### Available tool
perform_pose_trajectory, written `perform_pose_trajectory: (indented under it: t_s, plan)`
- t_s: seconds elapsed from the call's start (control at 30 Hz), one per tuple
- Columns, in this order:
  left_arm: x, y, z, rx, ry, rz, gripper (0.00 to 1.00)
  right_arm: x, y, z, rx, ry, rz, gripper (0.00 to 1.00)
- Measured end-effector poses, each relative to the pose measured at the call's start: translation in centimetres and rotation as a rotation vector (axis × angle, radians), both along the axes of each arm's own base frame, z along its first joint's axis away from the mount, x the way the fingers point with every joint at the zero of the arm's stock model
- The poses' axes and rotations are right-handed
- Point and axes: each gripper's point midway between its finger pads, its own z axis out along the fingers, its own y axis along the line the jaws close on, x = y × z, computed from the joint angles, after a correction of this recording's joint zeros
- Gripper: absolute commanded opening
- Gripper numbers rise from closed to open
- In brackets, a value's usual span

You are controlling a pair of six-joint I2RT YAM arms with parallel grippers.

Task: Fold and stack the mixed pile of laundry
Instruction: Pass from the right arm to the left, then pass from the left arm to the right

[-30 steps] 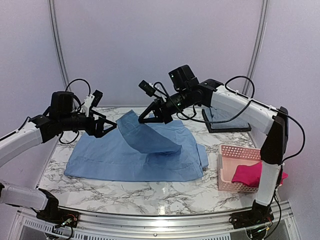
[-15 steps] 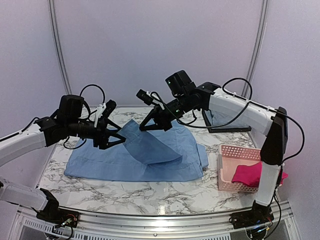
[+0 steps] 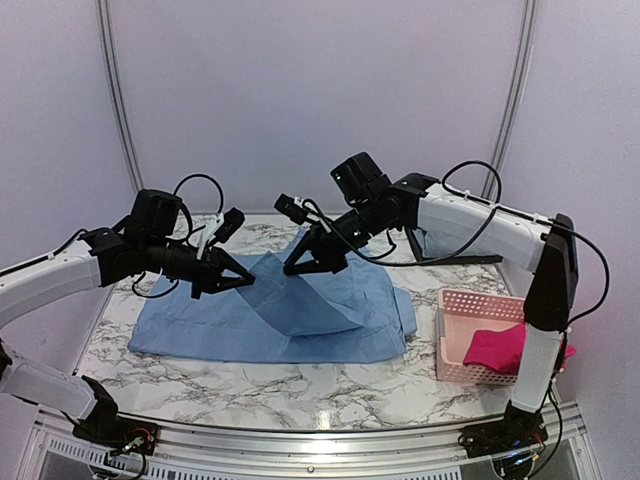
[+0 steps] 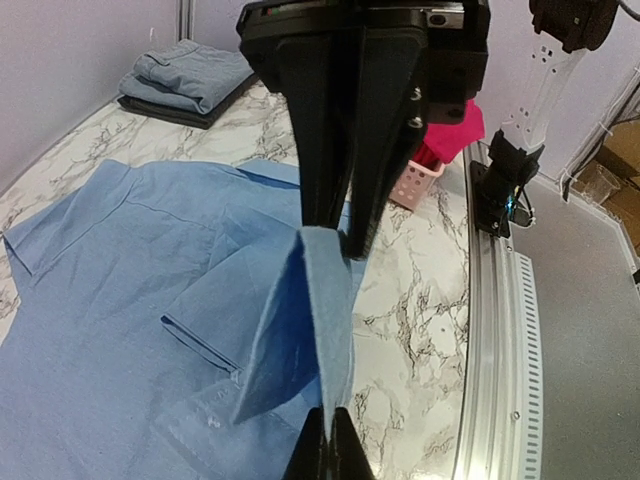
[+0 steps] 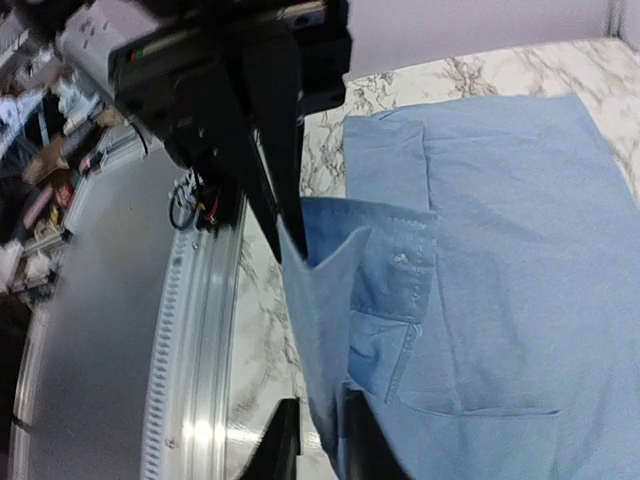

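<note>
The marble table (image 3: 250,375) holds a big light blue shirt (image 3: 340,325), spread flat under both sets of fingers. One part of it is lifted off the rest, and this flap (image 3: 300,300) hangs between the two arms. The pink basket (image 3: 462,335) sits well off to the side of the right fingers. The red garment (image 3: 498,348) is inside it, waiting its turn, I think.

The left gripper (image 3: 245,281) is pinched tight on the flap's edge, so the cloth stands up thin between its fingers. The right gripper (image 3: 297,265) has its fingers almost together with shirt cloth between them, and it looks like it is holding on too. Two holds make the edge straight, likely so the flap can be laid over in a neat fold.
</note>
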Motion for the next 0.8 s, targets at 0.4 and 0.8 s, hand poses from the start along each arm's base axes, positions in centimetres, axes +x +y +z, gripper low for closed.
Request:
perform_pose_trajectory:
  t_s: [0.4, 0.8]
  plan:
    - [-0.7, -1.3, 2.9, -0.002, -0.079, -0.040, 0.00, -0.1, 0.3, 0.8, 0.041, 0.005, 0.003, 0.55]
    - [-0.4, -0.8, 2.6, 0.044, -0.094, -0.013, 0.05, -0.1, 1.5, 1.1, 0.081, 0.031, 0.029, 0.00]
